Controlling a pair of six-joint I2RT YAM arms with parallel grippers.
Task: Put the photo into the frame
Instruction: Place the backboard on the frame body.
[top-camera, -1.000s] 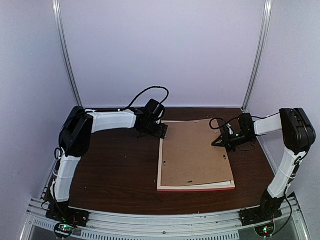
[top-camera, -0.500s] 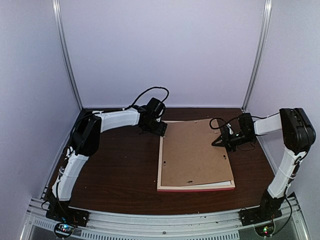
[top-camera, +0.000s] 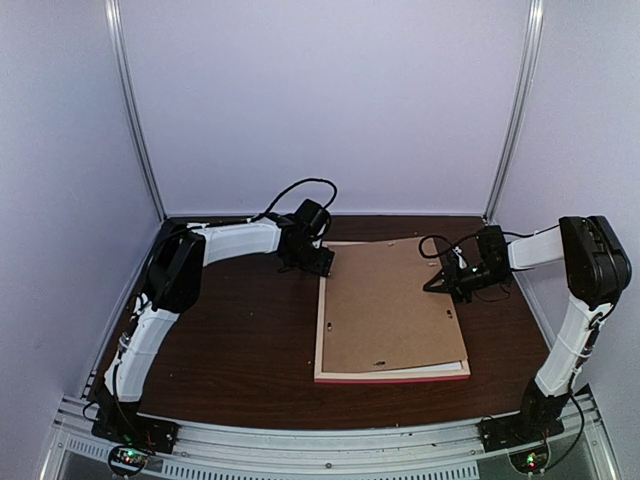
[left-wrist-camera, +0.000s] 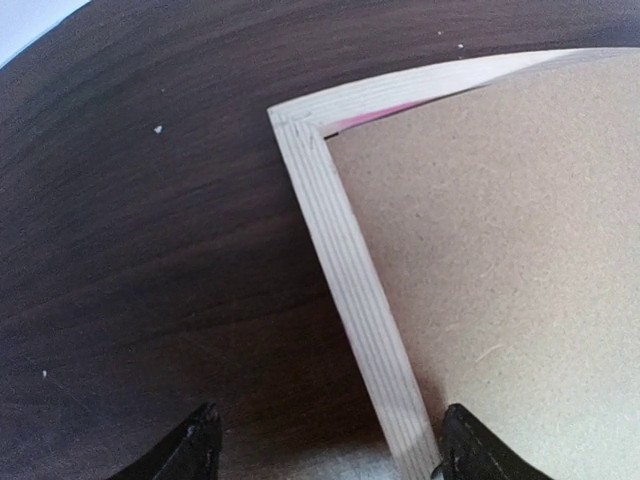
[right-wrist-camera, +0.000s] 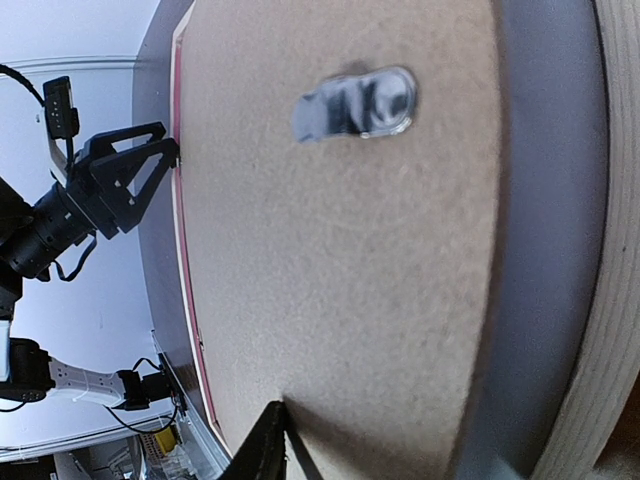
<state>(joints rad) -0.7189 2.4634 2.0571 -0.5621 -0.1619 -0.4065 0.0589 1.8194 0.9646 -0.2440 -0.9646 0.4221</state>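
The frame (top-camera: 322, 345) lies face down on the dark table, pale wood rails up, with a pink strip along its near side. A brown backing board (top-camera: 390, 305) covers it. The photo is hidden. My left gripper (top-camera: 322, 262) hangs open at the frame's far left corner (left-wrist-camera: 290, 125); in its wrist view the left gripper (left-wrist-camera: 330, 455) straddles the left rail (left-wrist-camera: 360, 310) without touching it. My right gripper (top-camera: 447, 285) is at the board's right edge. There one finger (right-wrist-camera: 268, 440) lies on the backing board (right-wrist-camera: 330, 250), whose edge is raised off the rail; the other finger is hidden.
A metal hanger clip (right-wrist-camera: 355, 103) is fixed to the board. Pale walls and two metal posts (top-camera: 135, 120) close in the table (top-camera: 230, 340) at the back and sides. Black cables loop over both wrists.
The left arm's elbow has swung a little to the right while its gripper stays at the frame's corner. The right arm, the board and the frame have not moved.
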